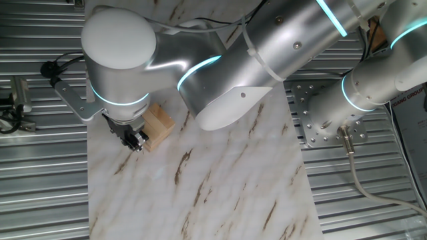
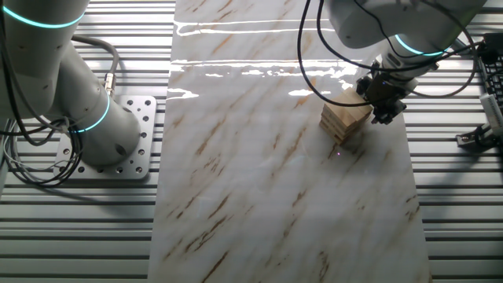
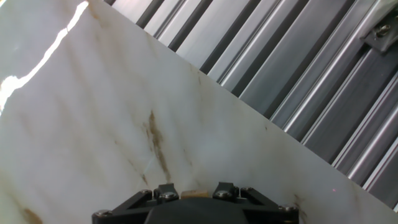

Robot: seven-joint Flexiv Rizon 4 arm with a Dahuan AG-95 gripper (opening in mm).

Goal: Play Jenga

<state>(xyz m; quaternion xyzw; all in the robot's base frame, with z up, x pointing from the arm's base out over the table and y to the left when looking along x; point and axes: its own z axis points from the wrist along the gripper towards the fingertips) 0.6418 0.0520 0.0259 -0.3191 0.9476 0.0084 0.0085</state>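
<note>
The Jenga stack [image 1: 159, 123] is a small low pile of light-tan wooden blocks in crossed layers on the marble board, near its edge. It also shows in the other fixed view [image 2: 344, 119]. My gripper [image 1: 135, 139] is low at the side of the stack, touching it, and its dark fingers stand close together [image 2: 385, 104]. In the hand view a sliver of a tan block [image 3: 196, 195] sits between the two finger mounts, so the gripper is shut on the end of a block. The rest of the stack is hidden in the hand view.
The marble board [image 2: 267, 181] lies on a ribbed metal table [image 1: 40, 200]. The arm's base plate [image 2: 130, 137] with cables stands beside the board. The board's edge and metal grooves [image 3: 298, 68] run just beyond the gripper. A small fixture [image 2: 481, 135] sits on the ribs.
</note>
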